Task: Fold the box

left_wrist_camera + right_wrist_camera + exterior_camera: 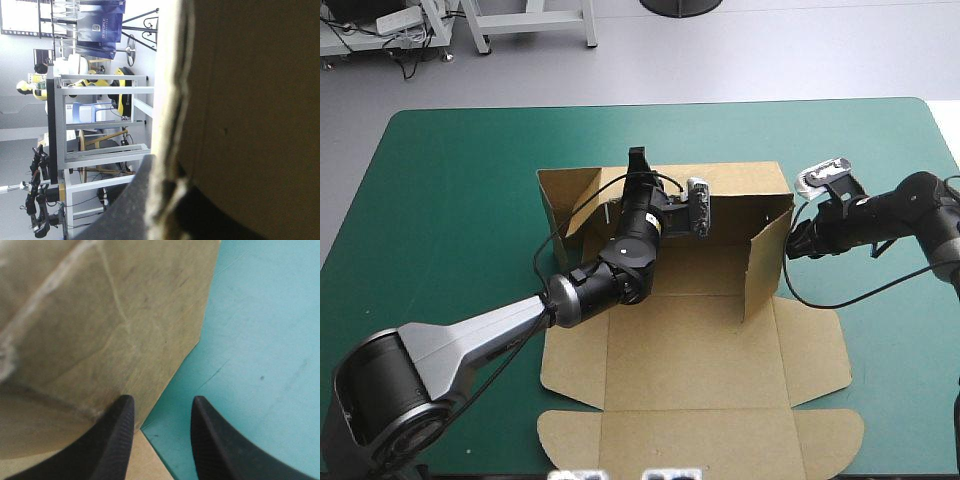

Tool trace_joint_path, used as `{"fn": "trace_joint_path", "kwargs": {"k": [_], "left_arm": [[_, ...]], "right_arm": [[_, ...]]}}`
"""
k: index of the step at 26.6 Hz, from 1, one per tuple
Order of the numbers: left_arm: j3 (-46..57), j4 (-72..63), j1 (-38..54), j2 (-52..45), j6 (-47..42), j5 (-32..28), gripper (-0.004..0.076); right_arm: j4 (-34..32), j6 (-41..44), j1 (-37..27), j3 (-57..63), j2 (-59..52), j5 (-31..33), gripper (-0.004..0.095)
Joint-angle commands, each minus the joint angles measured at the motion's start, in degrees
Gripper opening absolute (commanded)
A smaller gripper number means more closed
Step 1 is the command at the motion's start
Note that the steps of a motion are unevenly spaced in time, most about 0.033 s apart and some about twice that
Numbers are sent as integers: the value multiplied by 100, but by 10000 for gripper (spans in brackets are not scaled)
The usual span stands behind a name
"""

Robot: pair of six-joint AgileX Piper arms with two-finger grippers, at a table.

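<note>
Walls up, front still flat: the brown box [700,350] stands half-formed in the middle of the worktop [450,200].

The back wall [740,185] and right wall [767,265] stand raised, while the near panels [700,440] and their flaps lie flat on the teal-green cover, so the front looks not yet folded. The left tool [639,160] is at the back wall's top edge, its fingers all but together with board between them. The right tool [162,402] stands parted and empty, one finger against the outside of the right wall.
</note>
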Motion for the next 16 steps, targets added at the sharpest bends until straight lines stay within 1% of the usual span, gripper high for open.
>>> {"fn": "trace_joint_path", "kwargs": {"k": [1, 3, 7, 12, 16], "left_arm": [[-113, -125, -28, -185, -149, -31, -10], [-113, -125, -28, -185, -149, 25, -10], [-113, -125, -28, -185, -149, 66, -10], [-113, -125, -28, -185, -149, 79, -10], [-113, -113, -28, -185, -149, 93, -10]], "right_arm": [[198, 50, -3, -135, -179, 294, 365], [327, 50, -3, -135, -179, 588, 365], [490, 50, 6, -135, -179, 960, 365], [541, 50, 6, -135, -179, 1265, 365], [743, 50, 6, -135, -179, 1539, 365]]}}
